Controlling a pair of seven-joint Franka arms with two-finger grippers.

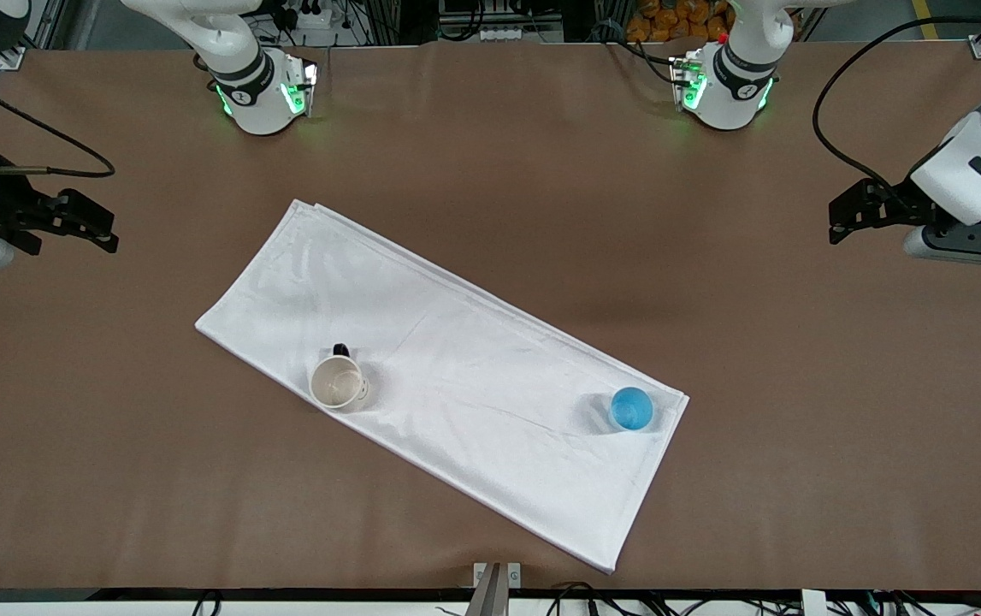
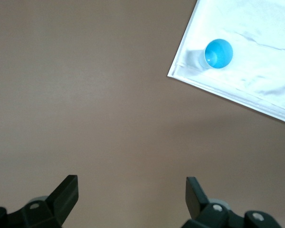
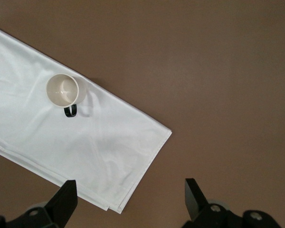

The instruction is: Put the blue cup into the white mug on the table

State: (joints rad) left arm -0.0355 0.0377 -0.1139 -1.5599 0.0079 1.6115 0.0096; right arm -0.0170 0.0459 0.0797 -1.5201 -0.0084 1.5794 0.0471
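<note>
Even, fairly bright overhead light covers the matte brown bench (image 1: 490, 214), which shows no glare, only a faint darker patch near its middle. The white cloth (image 1: 456, 376) is close to washed out, its creases barely readable (most so in the left wrist view). The white mug (image 1: 337, 382) and blue cup (image 1: 631, 408) cast short, soft shadows on the cloth. Green lamps glow on both arm bases. All views are sharp, with little distortion at the edges.
</note>
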